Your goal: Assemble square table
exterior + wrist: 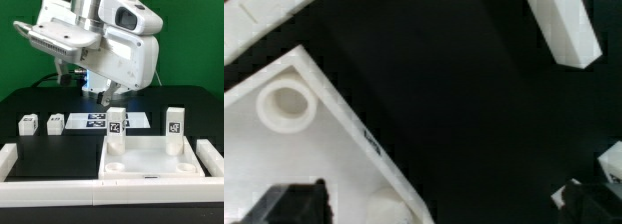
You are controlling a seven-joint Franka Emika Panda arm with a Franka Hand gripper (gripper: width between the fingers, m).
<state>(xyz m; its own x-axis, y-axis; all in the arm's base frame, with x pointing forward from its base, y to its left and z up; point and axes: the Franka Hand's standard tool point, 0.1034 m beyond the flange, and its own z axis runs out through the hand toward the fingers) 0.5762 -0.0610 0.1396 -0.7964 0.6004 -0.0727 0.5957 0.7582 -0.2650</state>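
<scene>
The white square slab (150,158) lies at the front of the table, with round recesses in its corners. Two white legs with tags stand upright at its far corners, one on the exterior view's left (117,120) and one on the right (176,120). Two more small legs (28,124) (55,123) stand apart on the black table at the left. My gripper (101,96) hovers above the table just behind the slab's far left corner. In the wrist view the gripper (438,205) is open and empty, with a slab corner (304,140) and its recess (287,105) by one finger (287,205).
The marker board (95,121) lies flat behind the slab, under my gripper. White border rails run along the left (10,160), front (60,190) and right (212,158) of the table. A white block (562,30) and a rail piece (256,20) show in the wrist view.
</scene>
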